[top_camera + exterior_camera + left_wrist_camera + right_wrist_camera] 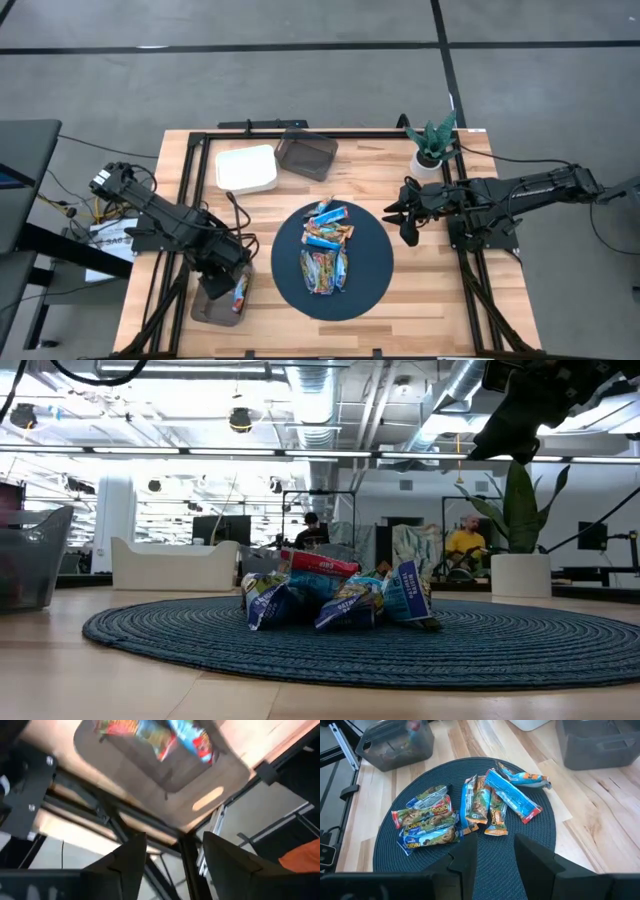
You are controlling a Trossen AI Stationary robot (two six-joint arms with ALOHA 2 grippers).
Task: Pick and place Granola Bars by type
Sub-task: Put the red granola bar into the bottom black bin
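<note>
Several granola bars [326, 250] lie heaped on a round dark blue mat [375, 270]; their wrappers are blue, orange and green-blue [470, 810] [335, 595]. A grey tray [208, 308] at the table's near left corner holds a red-orange and a blue bar [155, 737] [240, 292]. My left gripper [228, 272] [172, 842] hovers open over that tray and holds nothing. My right gripper [402, 222] [495, 845] is open and empty. It hangs above the mat's right edge, right of the heap, and shows high up in the low view [520, 405].
A white container [246, 167] and a dark grey bin [306, 155] stand at the far side of the table. A potted plant [432, 145] stands at the far right, close to my right arm. Black frame rails [470, 270] run along the table's edges.
</note>
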